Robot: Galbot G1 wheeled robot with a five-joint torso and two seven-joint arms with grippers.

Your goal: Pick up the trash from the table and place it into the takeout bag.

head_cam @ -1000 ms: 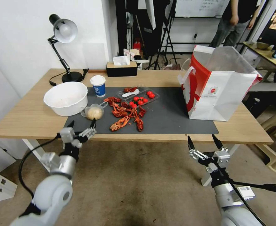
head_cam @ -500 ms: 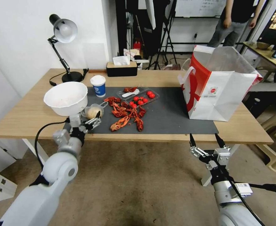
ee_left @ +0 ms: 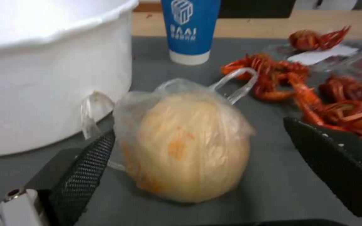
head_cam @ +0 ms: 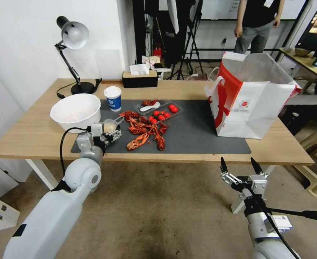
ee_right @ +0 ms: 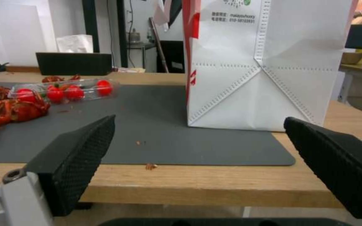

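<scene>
Nothing looks bagged yet: the left end effector [ee_left: 198, 147] gapes around the plastic-wrapped ball, cup [head_cam: 112, 98] and bowl [head_cam: 75, 112] remain, right end effector [head_cam: 240, 169] idles open.

A robotics lab or studio workspace is hosting this tabletop setup: tripods [head_cam: 191, 43] and dark stands are crowding the far doorway, a whiteboard [head_cam: 223, 9] is hanging on the far wall, a desk lamp [head_cam: 72, 39] is standing at the light-wood table's [head_cam: 32, 136] far left, and a second cluttered desk [head_cam: 309, 64] is sitting far right.
</scene>
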